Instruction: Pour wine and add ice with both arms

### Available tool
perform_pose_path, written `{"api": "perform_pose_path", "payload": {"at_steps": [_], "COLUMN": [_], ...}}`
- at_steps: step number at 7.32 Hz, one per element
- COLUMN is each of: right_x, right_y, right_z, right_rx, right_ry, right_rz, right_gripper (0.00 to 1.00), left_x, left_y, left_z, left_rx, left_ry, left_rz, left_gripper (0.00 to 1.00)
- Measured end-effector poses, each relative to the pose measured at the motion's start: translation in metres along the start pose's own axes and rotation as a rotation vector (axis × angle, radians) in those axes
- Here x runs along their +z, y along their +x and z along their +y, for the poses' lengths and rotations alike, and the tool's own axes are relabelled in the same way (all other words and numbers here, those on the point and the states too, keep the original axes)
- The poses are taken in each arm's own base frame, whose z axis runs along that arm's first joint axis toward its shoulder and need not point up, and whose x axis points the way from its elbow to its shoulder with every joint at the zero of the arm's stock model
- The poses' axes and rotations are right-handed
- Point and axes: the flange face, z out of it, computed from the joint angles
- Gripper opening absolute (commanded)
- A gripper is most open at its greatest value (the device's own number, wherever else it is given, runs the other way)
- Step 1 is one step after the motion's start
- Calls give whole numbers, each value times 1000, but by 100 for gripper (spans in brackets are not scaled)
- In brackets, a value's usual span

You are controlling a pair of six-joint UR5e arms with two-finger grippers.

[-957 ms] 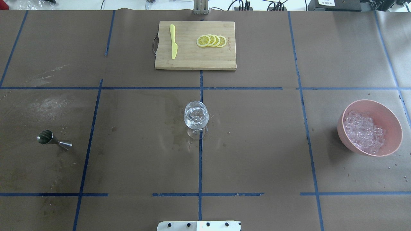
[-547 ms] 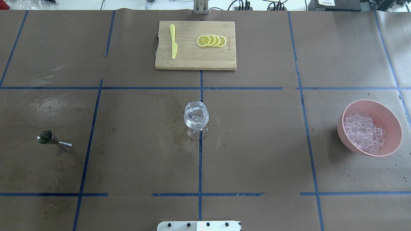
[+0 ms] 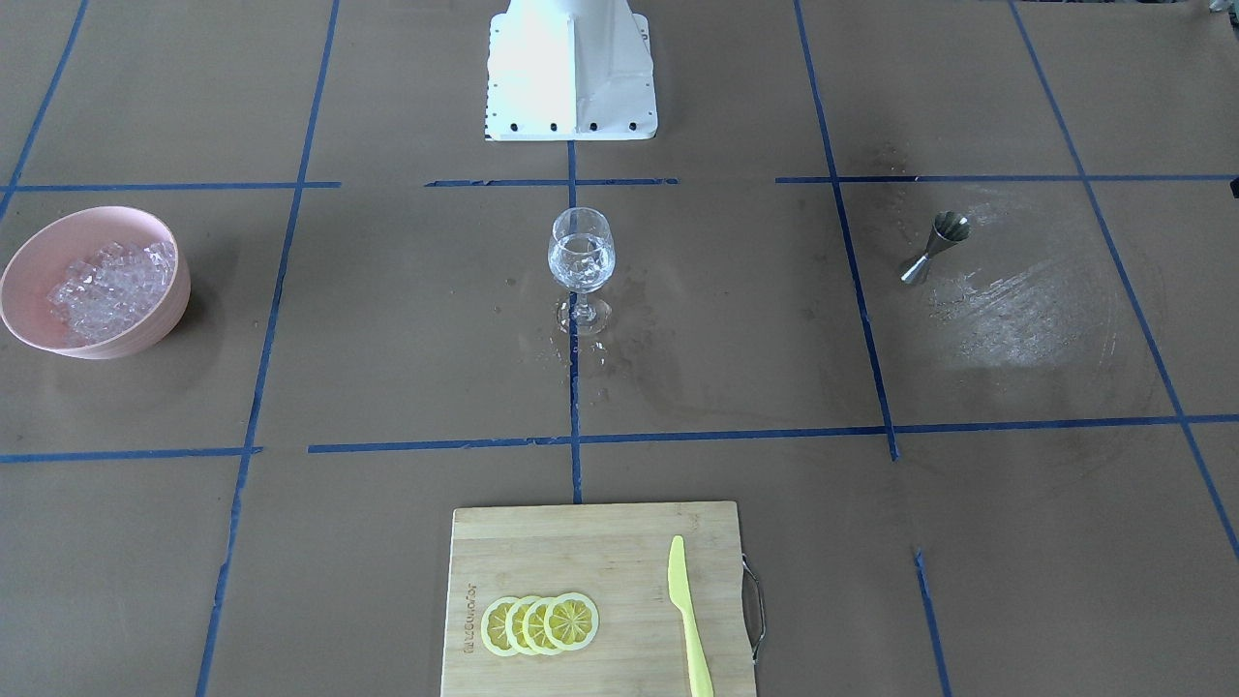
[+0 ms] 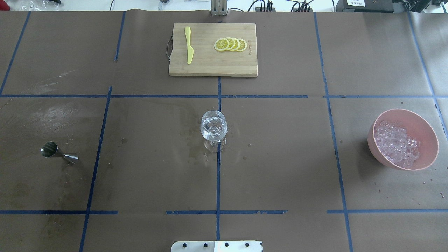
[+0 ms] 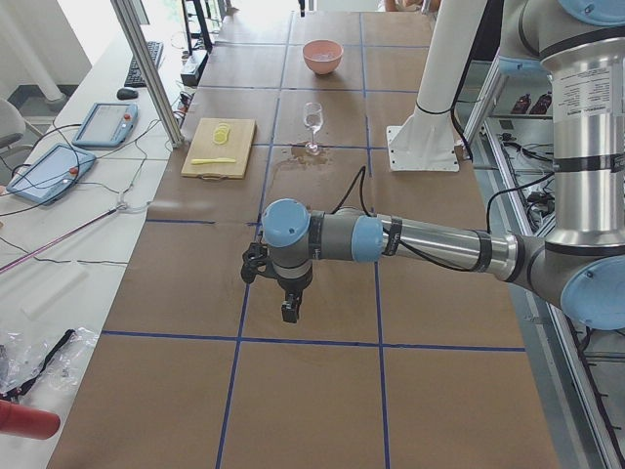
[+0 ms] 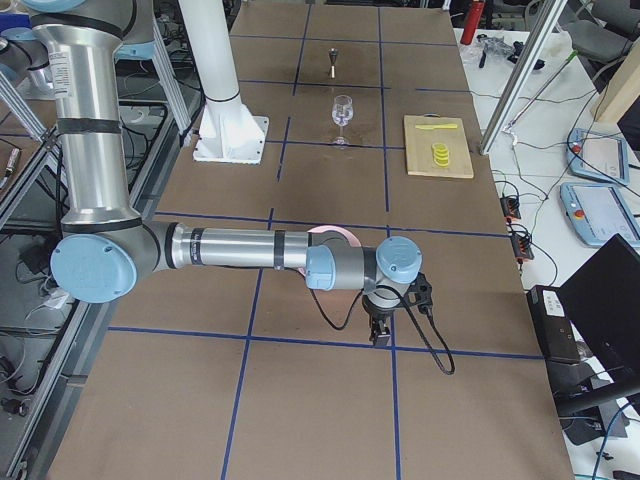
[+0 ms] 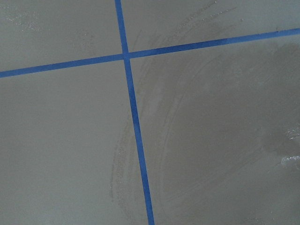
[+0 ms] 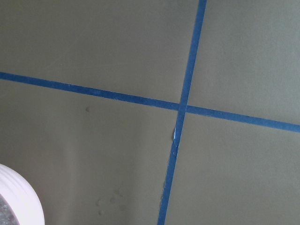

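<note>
A stemmed glass (image 4: 214, 126) with clear contents stands at the table's middle; it also shows in the front view (image 3: 581, 254). The ice (image 4: 397, 143) lies heaped in a pink bowl (image 4: 432, 141) at the right. A steel jigger (image 4: 57, 152) stands at the left. Neither arm shows in the overhead or front view. My left gripper (image 5: 290, 311) hangs over bare table beyond the left end, far from the glass. My right gripper (image 6: 380, 335) hangs just beyond the bowl (image 6: 335, 234) at the right end. I cannot tell whether either is open or shut.
A wooden cutting board (image 4: 212, 66) with lemon slices (image 4: 230, 44) and a yellow knife (image 4: 189, 45) lies at the far middle. The white base block (image 3: 571, 68) stands in front of the glass. Wet spots (image 3: 600, 339) surround the glass's foot. Blue tape lines cross the brown table.
</note>
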Motion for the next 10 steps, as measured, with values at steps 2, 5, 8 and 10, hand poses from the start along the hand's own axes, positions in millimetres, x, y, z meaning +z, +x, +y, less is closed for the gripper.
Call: {"api": "perform_pose_path", "payload": {"at_steps": [2,5,8,10], "right_x": [-5,-21,-22,-22], "right_y": [-1,-4,-5,-7], "right_z": [0,5,11,11], "right_rx": [-5,6,2,1], "right_ry": [15,18,9,11], "right_rz": [-23,5,27,24], "right_gripper": [100,100,100,100], "left_x": [4,9,9,9], "left_y": [-3,-16,-17,-17], "left_z": [-3,-8,-8,-8], "left_rx": [-4,-11,-13,-13], "left_ry": [-3,-14,-16,-16], "left_rz": [1,-67,-80,-80], "left_gripper": [100,100,100,100]}}
